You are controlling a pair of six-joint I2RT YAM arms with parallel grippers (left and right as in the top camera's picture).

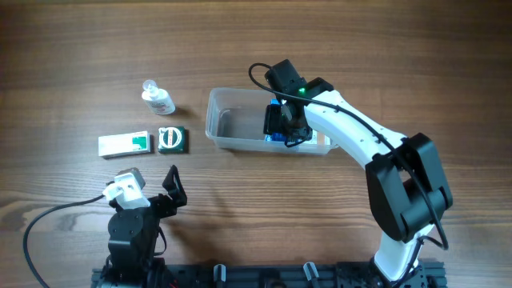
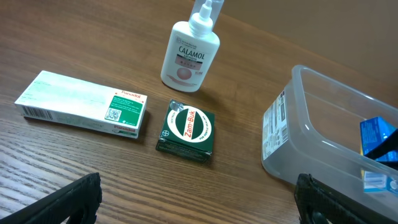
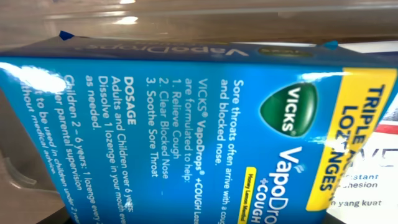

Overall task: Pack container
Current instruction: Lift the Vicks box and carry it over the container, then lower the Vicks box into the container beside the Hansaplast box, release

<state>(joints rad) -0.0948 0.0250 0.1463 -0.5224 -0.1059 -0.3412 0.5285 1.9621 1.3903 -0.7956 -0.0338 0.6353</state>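
The clear plastic container [image 1: 218,120] stands on the wooden table right of centre; it also shows at the right of the left wrist view [image 2: 292,134]. My right gripper [image 1: 286,122] reaches down into it and is shut on a blue Vicks VapoDrops box [image 3: 186,124], which fills the right wrist view and hides the fingers. The blue box [image 1: 276,103] sits low inside the container. My left gripper [image 2: 199,205] is open and empty, raised over the table near the front left [image 1: 172,188].
A white Calamol bottle [image 1: 158,98] [image 2: 190,55], a white and green carton [image 1: 125,143] [image 2: 84,103] and a dark green Zam-Buk box [image 1: 172,139] [image 2: 186,131] lie left of the container. A white box [image 1: 322,142] lies inside its right end.
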